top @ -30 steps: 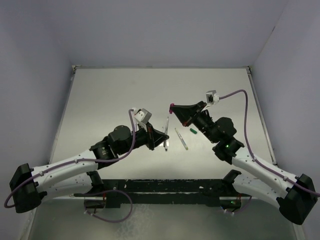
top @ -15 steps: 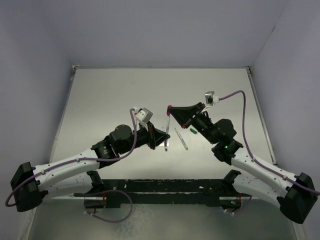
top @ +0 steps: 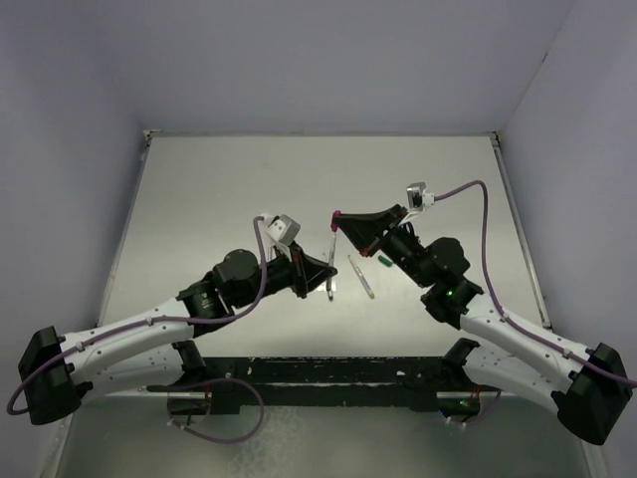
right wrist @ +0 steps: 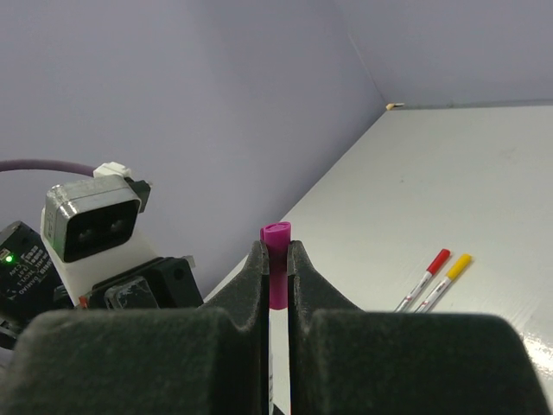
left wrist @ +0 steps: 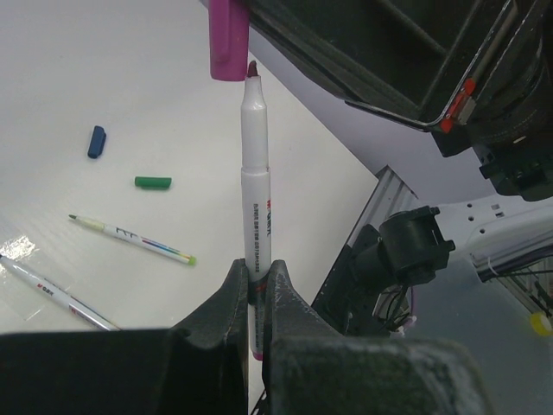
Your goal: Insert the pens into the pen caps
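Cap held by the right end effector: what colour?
Magenta-purple cap, clearest in the right wrist view.

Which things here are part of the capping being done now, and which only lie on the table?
In use: pen held upright by left gripper; purple cap in right gripper, near the pen's tip.
Lying idle: blue cap, green cap, green-tipped pen, another pen, red-capped pen, yellow-capped pen.

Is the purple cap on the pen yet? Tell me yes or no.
No: the tip of the pen shows bare beside the purple cap, not inside it.
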Available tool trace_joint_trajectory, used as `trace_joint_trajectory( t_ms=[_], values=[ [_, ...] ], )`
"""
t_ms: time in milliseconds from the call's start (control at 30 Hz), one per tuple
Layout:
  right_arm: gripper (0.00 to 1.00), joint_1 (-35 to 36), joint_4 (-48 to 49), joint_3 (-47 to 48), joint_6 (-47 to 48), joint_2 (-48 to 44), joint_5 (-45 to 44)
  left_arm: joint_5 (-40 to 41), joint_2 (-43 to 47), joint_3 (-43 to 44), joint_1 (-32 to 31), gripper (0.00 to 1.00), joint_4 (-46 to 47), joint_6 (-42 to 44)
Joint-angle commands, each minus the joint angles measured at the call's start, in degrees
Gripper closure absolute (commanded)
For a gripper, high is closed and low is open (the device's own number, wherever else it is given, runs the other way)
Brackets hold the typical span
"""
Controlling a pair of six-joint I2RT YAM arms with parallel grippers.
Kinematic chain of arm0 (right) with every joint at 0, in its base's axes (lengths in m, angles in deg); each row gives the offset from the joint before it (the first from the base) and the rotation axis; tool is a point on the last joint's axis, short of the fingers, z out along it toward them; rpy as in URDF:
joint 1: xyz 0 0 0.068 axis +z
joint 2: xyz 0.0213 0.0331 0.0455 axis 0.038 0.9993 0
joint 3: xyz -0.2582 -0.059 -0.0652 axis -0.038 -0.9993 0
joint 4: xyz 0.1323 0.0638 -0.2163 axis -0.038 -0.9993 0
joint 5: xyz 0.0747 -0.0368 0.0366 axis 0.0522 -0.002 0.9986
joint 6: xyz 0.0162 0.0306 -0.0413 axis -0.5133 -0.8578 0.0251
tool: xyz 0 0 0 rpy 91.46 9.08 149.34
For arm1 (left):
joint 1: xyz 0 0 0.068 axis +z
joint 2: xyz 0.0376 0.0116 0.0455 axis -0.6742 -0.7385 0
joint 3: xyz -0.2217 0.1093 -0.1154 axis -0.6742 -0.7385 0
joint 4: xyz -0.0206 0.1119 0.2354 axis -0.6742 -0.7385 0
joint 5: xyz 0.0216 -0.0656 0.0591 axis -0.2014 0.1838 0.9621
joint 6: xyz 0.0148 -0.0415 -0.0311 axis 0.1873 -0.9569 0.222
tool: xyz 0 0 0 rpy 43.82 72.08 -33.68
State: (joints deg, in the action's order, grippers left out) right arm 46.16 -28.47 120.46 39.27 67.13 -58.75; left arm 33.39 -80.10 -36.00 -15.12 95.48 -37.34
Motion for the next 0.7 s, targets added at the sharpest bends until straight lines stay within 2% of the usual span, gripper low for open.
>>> trace_joint_trajectory(
  t_ms=[0,667],
  values=[
    [1.00,0.4,2.2,0.8,1.4,-1.3,-0.6,0.9,2.3,0.0,-0.2,1.00,1.6,-1.1],
    [1.00,0.5,2.4,1.9,1.3,-0.8,-0.9,0.5,2.0,-1.3,-0.1,1.00,1.1,-1.5]
  ],
)
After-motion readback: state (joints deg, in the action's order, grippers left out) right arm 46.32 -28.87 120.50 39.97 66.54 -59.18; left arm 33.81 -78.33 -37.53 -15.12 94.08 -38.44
